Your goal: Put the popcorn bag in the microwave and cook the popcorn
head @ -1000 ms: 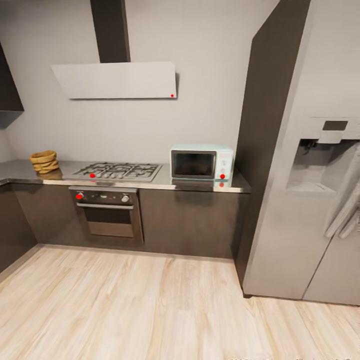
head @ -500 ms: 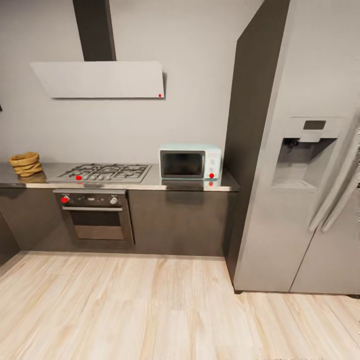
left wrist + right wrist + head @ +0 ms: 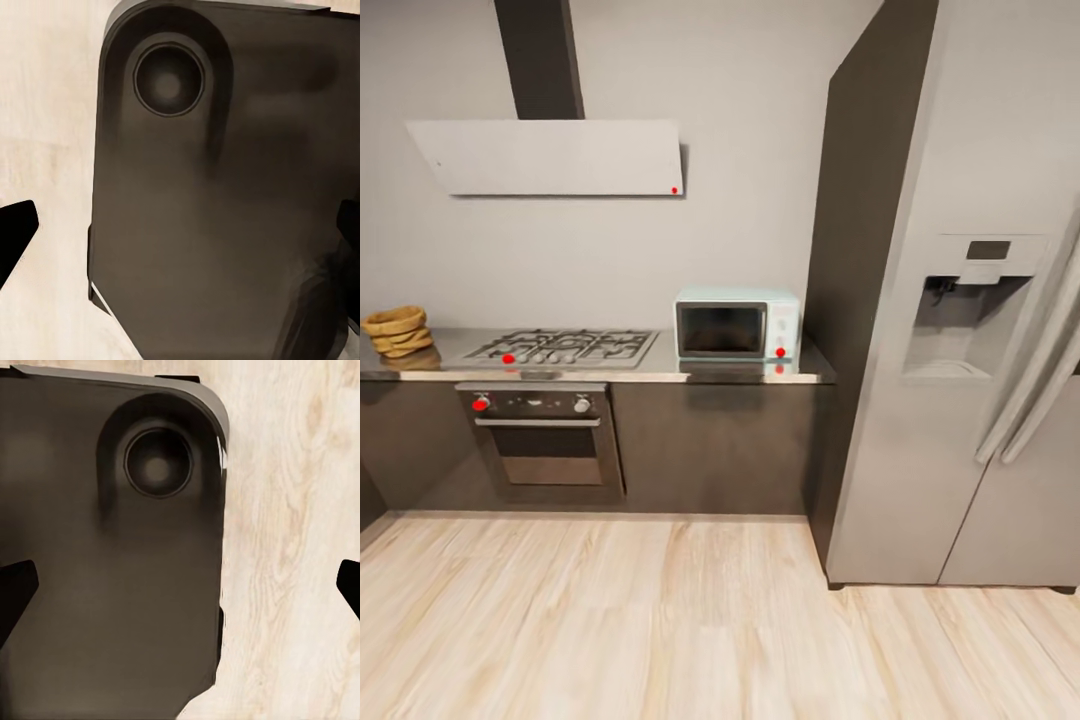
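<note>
The tan popcorn bag (image 3: 395, 331) stands at the far left end of the grey countertop (image 3: 660, 368), left of the hob; its popcorn is too small to make out. The mint-blue microwave (image 3: 737, 327) sits at the counter's right end with its dark door shut. In the left wrist view my left gripper (image 3: 180, 232) is open, its dark fingertips (image 3: 15, 234) wide apart over the robot's dark base. My right gripper (image 3: 180, 585) is open too, with nothing between its fingertips (image 3: 15, 589), above the base and the wood floor.
A gas hob (image 3: 565, 347) lies between bag and microwave, with a built-in oven (image 3: 542, 437) below and a flat hood (image 3: 550, 157) above. A tall dark panel (image 3: 860, 250) and a grey fridge (image 3: 980, 380) stand to the right. Wood floor (image 3: 660, 620) stretches before the cabinets.
The whole head picture has slid left, so the camera has moved; the bag now sits at the left edge. The bag and microwave themselves have not moved.
</note>
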Tool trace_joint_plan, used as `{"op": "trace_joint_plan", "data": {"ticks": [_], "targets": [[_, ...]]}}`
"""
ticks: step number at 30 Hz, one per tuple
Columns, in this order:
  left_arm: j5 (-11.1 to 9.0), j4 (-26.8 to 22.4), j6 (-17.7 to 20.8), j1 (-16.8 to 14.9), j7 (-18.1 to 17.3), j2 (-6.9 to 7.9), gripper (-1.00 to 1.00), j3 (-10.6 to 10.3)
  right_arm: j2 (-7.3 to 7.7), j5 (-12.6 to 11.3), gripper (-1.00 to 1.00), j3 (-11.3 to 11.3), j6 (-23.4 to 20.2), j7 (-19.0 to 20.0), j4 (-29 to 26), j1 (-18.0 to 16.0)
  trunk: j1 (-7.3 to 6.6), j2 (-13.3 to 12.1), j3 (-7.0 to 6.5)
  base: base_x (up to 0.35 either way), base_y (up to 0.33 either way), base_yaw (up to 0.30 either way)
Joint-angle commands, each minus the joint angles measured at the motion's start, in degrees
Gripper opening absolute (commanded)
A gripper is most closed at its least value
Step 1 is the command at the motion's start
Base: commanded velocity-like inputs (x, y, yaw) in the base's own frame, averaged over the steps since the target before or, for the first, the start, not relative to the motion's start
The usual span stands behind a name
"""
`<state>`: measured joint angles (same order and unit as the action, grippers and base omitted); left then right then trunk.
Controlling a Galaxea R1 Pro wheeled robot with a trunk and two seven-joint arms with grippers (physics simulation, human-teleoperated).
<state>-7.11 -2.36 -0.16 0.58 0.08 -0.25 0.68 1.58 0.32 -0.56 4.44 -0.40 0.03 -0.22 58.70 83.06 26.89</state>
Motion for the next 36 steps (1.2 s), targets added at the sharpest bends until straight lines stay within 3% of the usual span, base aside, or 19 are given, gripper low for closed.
{"op": "trace_joint_plan", "data": {"ticks": [1, 11, 21, 36], "targets": [[-0.52, -0.1, -0.02, 0.03, 0.01, -0.01, 1.0, 0.02, 0.01, 0.03, 1.0, -0.05, 0.16, -0.04, 0.05, 0.0, 0.02, 0.02, 0.04, 0.229, 0.207, 0.0], [-0.53, -0.1, -0.02, 0.03, 0.01, -0.01, 1.0, 0.01, -0.06, -0.05, 1.0, -0.05, 0.06, -0.04, 0.03, 0.01, 0.02, 0.02, 0.04, 0.263, 0.211, 0.0], [-0.53, -0.1, -0.02, 0.03, 0.01, -0.02, 1.0, -0.06, -0.08, -0.05, 1.0, -0.05, 0.37, -0.06, 0.06, -0.04, 0.02, 0.02, 0.04, 0.277, 0.02, 0.0], [-0.46, -0.17, -0.09, 0.03, 0.01, -0.01, 1.0, 0.02, -0.08, -0.05, 1.0, -0.05, 0.39, -0.05, 0.06, 0.0, 0.02, 0.02, 0.04, 0.016, 0.0, -0.071]]}}
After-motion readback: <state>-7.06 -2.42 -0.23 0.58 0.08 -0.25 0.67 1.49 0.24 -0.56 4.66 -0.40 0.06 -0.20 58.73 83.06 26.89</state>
